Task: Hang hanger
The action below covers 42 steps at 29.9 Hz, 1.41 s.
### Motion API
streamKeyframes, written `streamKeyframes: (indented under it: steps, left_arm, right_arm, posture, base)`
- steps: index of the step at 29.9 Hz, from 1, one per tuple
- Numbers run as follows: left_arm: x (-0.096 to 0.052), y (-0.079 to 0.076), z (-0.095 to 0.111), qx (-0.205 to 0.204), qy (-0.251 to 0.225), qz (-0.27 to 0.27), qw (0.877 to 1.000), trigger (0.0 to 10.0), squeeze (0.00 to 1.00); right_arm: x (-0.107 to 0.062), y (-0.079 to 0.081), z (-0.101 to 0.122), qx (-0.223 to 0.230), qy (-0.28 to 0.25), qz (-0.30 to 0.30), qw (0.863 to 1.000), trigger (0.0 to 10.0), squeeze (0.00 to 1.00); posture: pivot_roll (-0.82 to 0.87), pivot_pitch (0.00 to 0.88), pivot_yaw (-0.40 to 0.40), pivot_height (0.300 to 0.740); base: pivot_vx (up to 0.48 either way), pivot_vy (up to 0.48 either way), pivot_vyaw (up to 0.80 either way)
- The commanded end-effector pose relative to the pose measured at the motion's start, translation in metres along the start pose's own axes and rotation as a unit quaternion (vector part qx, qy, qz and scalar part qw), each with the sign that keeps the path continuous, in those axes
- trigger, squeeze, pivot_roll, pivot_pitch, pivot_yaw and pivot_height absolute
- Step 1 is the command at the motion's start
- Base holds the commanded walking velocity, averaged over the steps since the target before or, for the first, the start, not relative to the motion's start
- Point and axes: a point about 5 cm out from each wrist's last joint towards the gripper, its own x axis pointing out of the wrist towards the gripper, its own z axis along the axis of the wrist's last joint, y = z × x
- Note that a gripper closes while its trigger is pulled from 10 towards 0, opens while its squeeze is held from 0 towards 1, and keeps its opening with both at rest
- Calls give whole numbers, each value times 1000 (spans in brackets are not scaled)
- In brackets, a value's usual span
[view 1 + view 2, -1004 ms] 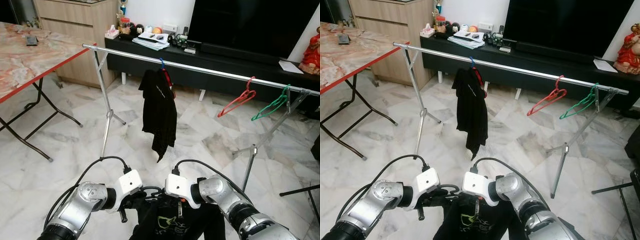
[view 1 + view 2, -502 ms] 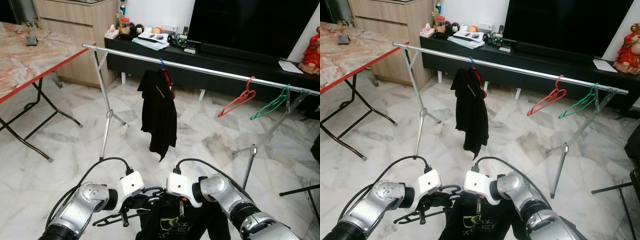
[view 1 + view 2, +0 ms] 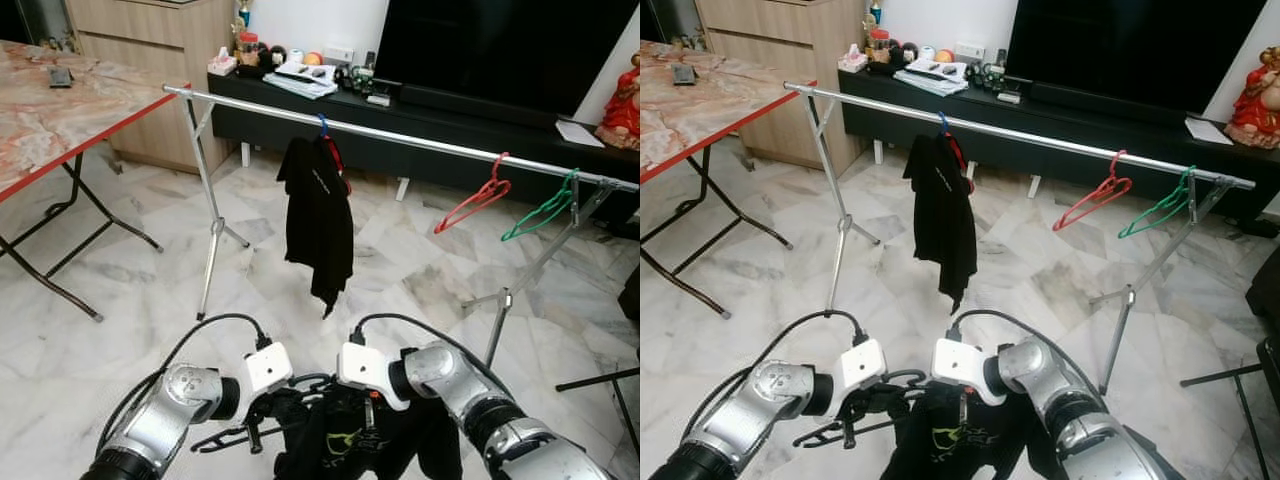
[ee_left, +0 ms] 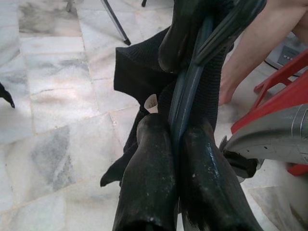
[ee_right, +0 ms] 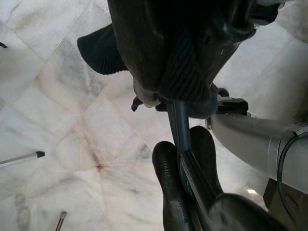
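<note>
A dark grey hanger (image 3: 232, 437) with a black shirt (image 3: 345, 440) on it sits low in front of me, held between both arms. My left gripper (image 3: 262, 428) is shut on the hanger's bar (image 4: 188, 91), which runs between its fingers (image 4: 149, 168). My right gripper (image 3: 366, 415) is shut on the shirt's ribbed cloth, at the hanger. The silver clothes rail (image 3: 420, 140) stands ahead across the room, well above and beyond both grippers.
On the rail hang a black garment (image 3: 318, 220), a red hanger (image 3: 475, 205) and a green hanger (image 3: 545, 210). A folding table (image 3: 60, 110) stands on the left, with a TV cabinet (image 3: 300, 100) behind the rail. In the left wrist view, a person's limb (image 4: 255, 48) and a red seat (image 4: 288, 91) are close by.
The hanger's left arm has come into sight below my left gripper, and the shirt now hangs more bunched. Both grippers keep their hold.
</note>
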Motion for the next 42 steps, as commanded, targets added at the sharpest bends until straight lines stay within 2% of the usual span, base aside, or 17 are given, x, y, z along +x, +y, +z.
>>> streamKeyframes:
  steps: [1,3,4,5,7,8,9,10,11,24,25,26,27,42]
  left_arm:
    - [-2,5,2,1,-2,15,1000,0,0]
    - [-2,5,2,0,-2,15,1000,0,0]
    - [-2,5,2,0,-3,15,1000,0,0]
    - [-2,5,2,0,-3,16,1000,0,0]
    - [-2,5,2,0,-3,16,1000,0,0]
    - [-1,5,2,0,-3,16,1000,0,0]
    - [-1,5,2,0,-3,16,1000,0,0]
    - [-1,5,2,0,-3,16,1000,0,0]
    - [-1,5,2,0,-3,16,1000,0,0]
    - [-2,6,-1,0,0,20,1000,0,0]
    - [-2,6,-1,1,0,21,1000,0,0]
    - [-2,6,0,1,0,21,1000,0,0]
    - [-2,7,0,1,0,21,1000,0,0]
    - [-2,7,-2,-2,1,22,1000,0,0]
  right_arm:
    - [-4,-1,0,-10,12,18,1000,10000,0]
    - [-4,-1,0,-10,13,18,1000,10000,4]
    - [-5,-2,0,-6,10,15,1000,10000,788]
    - [-6,-2,0,-2,8,15,1000,10000,1000]
    - [-7,-3,0,-4,9,14,1000,10000,1000]
    - [-7,-3,0,-5,11,12,1000,10000,957]
    - [-7,-3,-1,-6,12,10,1000,10000,957]
    - [-8,-3,-1,-5,12,12,1000,10000,290]
    - [-8,-3,-1,-6,13,16,1000,10000,0]
    - [-15,-9,2,-15,15,8,1000,10000,0]
    - [-16,-9,0,-17,20,6,1000,4000,0]
    - [-17,-9,0,-16,21,5,1000,2627,0]
    - [-18,-9,-1,-14,20,4,1000,0,0]
    - [-23,-14,0,-17,13,-20,1000,0,0]
  posture:
    - [156,31,-153,740]
    - [156,31,-154,740]
    - [157,31,-154,740]
    - [157,31,-154,740]
    - [157,31,-154,740]
    - [155,31,-154,740]
    - [155,31,-154,740]
    - [155,31,-154,740]
    - [155,31,-154,740]
    - [151,32,-154,740]
    - [151,32,-154,740]
    - [151,32,-154,740]
    - [149,31,-155,740]
    - [145,31,-152,740]
  base:
    - [0,0,0]
    - [0,0,0]
    - [0,0,0]
    - [0,0,0]
    - [0,0,0]
    - [0,0,0]
    - [0,0,0]
    - [0,0,0]
    - [0,0,0]
    - [0,0,0]
    - [0,0,0]
    - [0,0,0]
    - [0,0,0]
    - [0,0,0]
